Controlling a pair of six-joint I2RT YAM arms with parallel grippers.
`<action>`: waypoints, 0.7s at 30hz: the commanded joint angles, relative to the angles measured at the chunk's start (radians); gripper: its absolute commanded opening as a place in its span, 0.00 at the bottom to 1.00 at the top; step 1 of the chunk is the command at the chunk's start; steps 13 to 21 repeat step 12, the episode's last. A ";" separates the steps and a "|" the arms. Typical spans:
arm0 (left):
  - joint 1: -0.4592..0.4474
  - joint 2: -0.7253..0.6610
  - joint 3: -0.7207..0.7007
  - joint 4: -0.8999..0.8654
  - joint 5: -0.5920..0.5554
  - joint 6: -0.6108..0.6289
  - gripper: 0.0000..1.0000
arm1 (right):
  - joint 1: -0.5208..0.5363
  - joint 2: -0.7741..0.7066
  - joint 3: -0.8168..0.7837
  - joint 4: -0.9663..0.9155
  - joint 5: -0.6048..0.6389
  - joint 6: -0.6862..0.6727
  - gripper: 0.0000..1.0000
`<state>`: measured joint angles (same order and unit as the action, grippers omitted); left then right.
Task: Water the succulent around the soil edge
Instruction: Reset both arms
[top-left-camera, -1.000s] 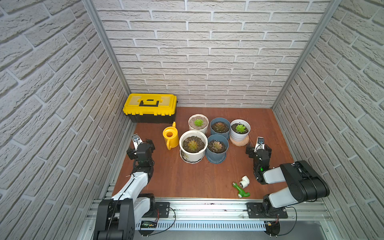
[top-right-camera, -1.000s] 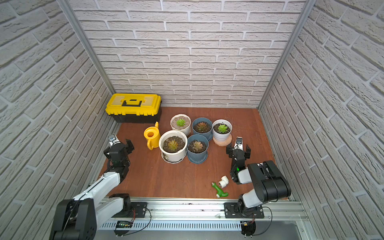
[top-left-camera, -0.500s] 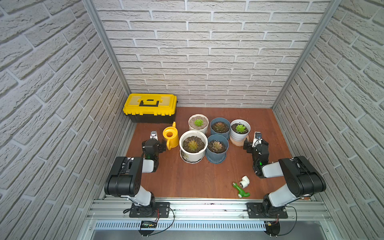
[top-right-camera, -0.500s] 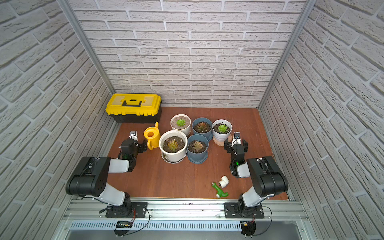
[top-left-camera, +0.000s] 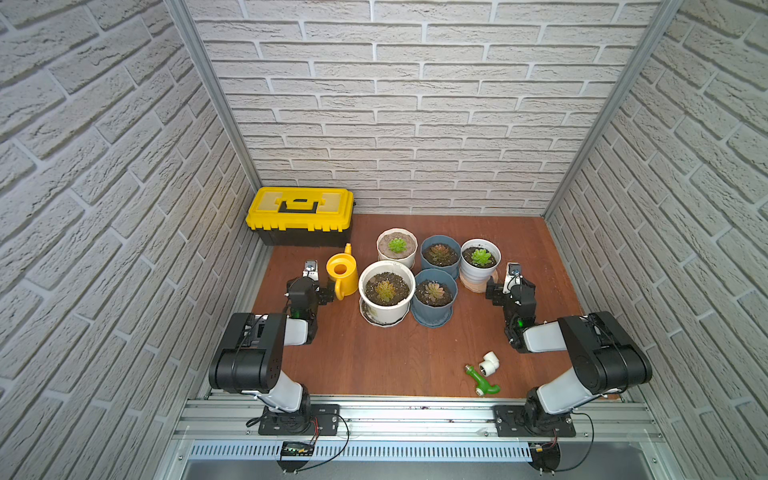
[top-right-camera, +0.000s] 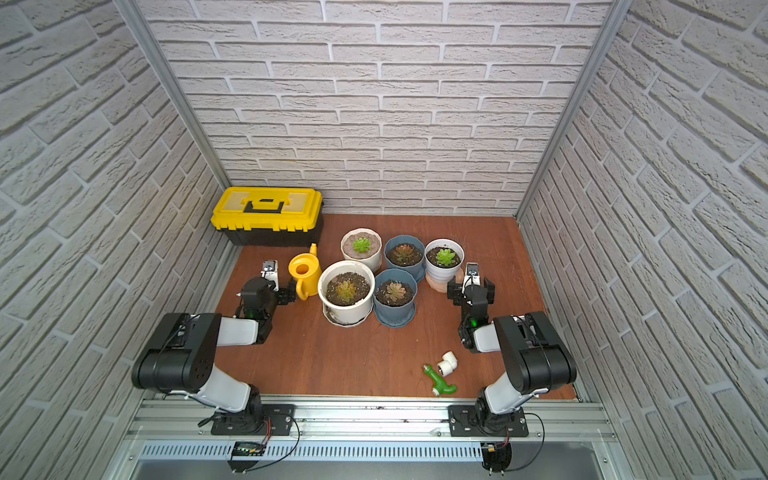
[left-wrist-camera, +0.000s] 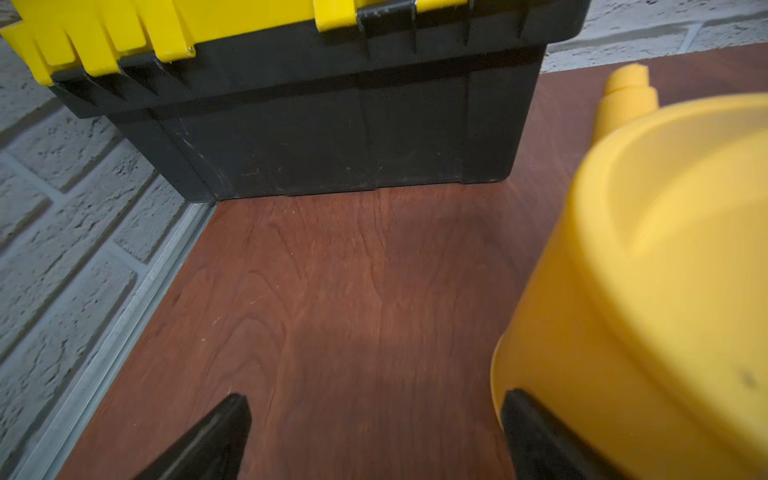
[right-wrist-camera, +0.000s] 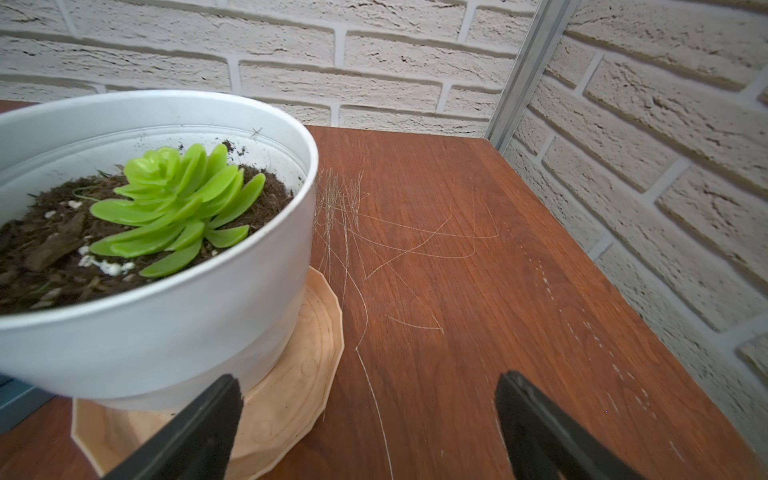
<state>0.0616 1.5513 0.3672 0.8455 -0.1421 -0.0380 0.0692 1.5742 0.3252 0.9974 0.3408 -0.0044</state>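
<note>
Watering can (top-left-camera: 341, 272) stands upright
Left gripper (left-wrist-camera: 374, 405), jaws spread, sits just beside the can; right gripper (right-wrist-camera: 368, 384), likewise spread, well apart from it.

Dark grit-flecked soil edge (top-left-camera: 400, 281) around succulent (top-left-camera: 385, 290)

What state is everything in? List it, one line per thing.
Toolbox: lid shut.
Yellow watering can: upright on the table, not gripped.
Wide white pot: upright.
Left end effector: open, empty, beside the can.
Right end effector: open, empty.
Green pipe fitting: lying on its side.
</note>
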 joint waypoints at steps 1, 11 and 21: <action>-0.003 0.002 0.013 0.052 0.008 0.012 0.98 | -0.005 -0.014 0.014 0.022 -0.005 0.005 0.99; -0.004 0.003 0.013 0.053 0.007 0.012 0.98 | -0.056 -0.023 0.021 -0.008 -0.127 0.026 0.99; -0.004 0.003 0.013 0.053 0.009 0.012 0.98 | -0.049 -0.027 0.006 0.017 -0.184 -0.007 0.99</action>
